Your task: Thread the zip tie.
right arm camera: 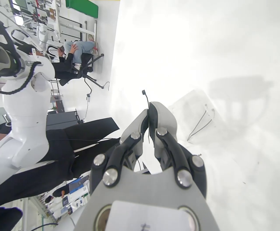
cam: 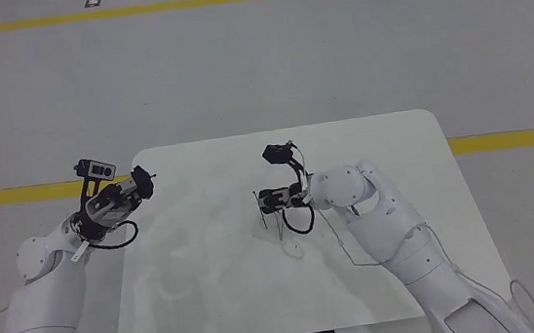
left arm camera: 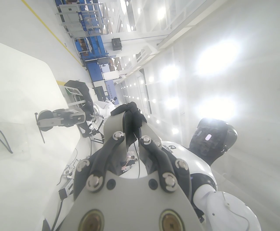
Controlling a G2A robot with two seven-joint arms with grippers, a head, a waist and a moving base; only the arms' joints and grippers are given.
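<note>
You have the zip tie (right arm camera: 146,101) in hand, but nothing is threaded yet. Your right end effector (right arm camera: 149,108) is clamped on the strap around its middle, over the centre of the table (cam: 212,299). The strap runs straight through the grip, with the small blocky head out one side of the pads and the tail out the other. There is no bend and no loop, and head and tail sit at opposite ends, so by my read the threading itself has not begun. Your left end effector (left arm camera: 130,109) sits at the left edge of the table, well apart from the tie, its fingers drawn together at the tips. A thin dark strand runs back between them, and I cannot tell what it is or whether it is gripped. Just on the near side of your right end effector a clear plastic piece (cam: 276,230) lies on the table, with a small white bit (cam: 296,253) a touch nearer again. Neither touches the tie as far as I can see. So the pick-up is done and the tie is held firm in the open. What's left, I judge, is everything that counts: get the other end effector onto one end, curl the strap round, line the tail up with the slot in the head and push it through. Both ends are free, which helps you, but that thin tail will likely flex when you go for it.
</note>
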